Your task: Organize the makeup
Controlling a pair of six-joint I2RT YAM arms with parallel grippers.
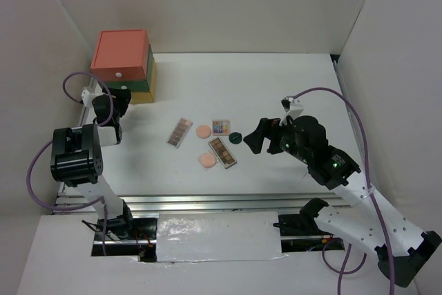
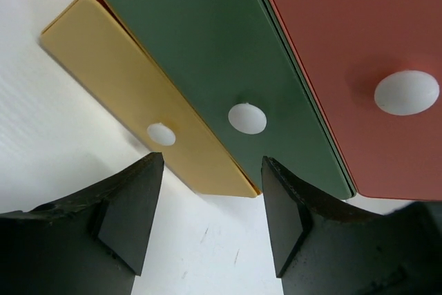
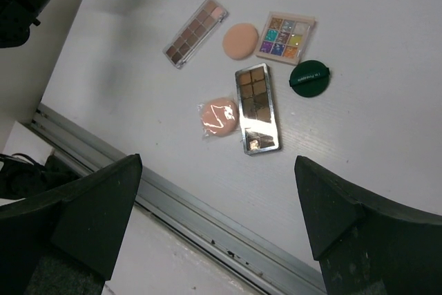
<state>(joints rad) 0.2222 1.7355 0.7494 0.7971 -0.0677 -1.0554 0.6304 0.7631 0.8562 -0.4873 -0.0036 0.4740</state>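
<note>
**Item 1, left end effector.** Standing wide apart and carrying nothing. It is facing the fronts of the stacked drawer box, just short of the yellow drawer's knob and the green drawer's knob.

**Item 2, right end effector.** Spread wide and holding nothing. It is hovering over the makeup.

**Item 3, the makeup.** All pieces are lying loose mid-desk, well apart from the box:
- pinkish palette
- upper puff
- multicolour palette
- dark green compact
- brown palette
- lower puff, lying just beside the brown palette

**Step in hand (judgement).** Nothing is being sorted yet and all three drawers are looking shut. The left arm seems to be lining up to open one. The next move is calling for centring on a single knob, closing on it and pulling straight outward. Meanwhile the right arm is needing to descend on one flat piece.

**View notes.**
- The left wrist view is showing the knobs and how the fingers line up with them. The top view is showing the box mostly from above, with only the coral and green drawers' knobs visible.
- The right wrist view is showing the palette pans and what looks like a clear wrapper on the lower puff.
- Only the top view is showing both arms and the gap between box and makeup.
</note>
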